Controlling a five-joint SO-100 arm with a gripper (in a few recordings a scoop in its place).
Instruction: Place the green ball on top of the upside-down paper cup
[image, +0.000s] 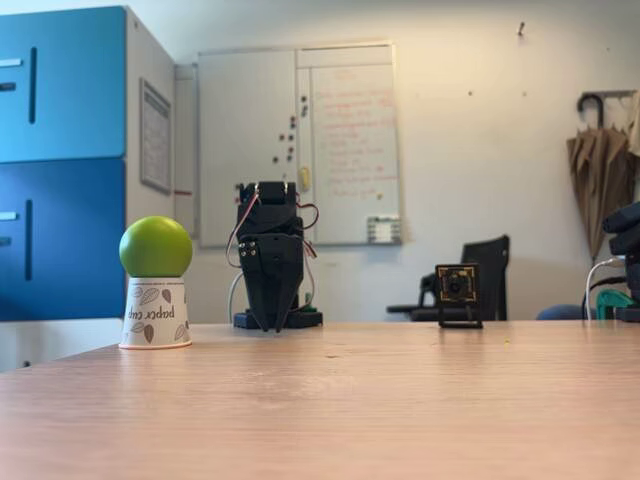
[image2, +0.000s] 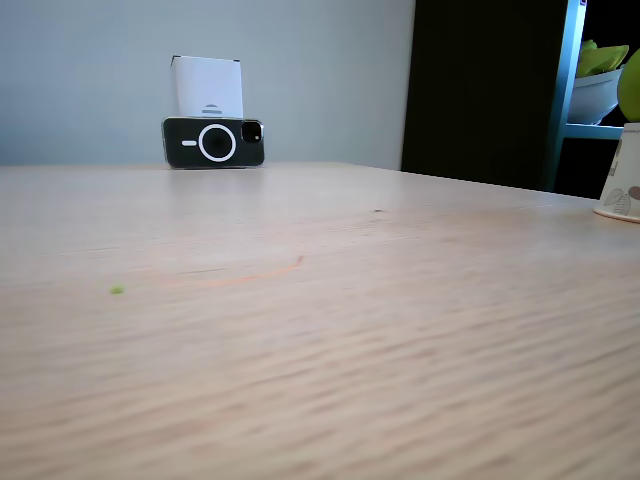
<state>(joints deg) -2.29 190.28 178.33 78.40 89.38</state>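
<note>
Green ball (image: 156, 246) sitting atop the upside-down paper cup (image: 155, 313) at left of the frame — gripper (image: 272, 318) hanging at centre, fingers together, empty — any table jolt risking roll-off.

From my seat at the controls, the one bit of print I can read is "paper cup", upside down in grey-green letters on the side of the upside-down paper cup (image: 155, 313), which stands near the left edge of the table (image: 380, 400) in a fixed view. The whiteboard (image: 345, 140) on the wall behind the table carries lines of red handwriting, too faint and small for me to read. On the cup's sliver (image2: 622, 195) at the table's right edge in a fixed view, I can read no lettering.
</note>
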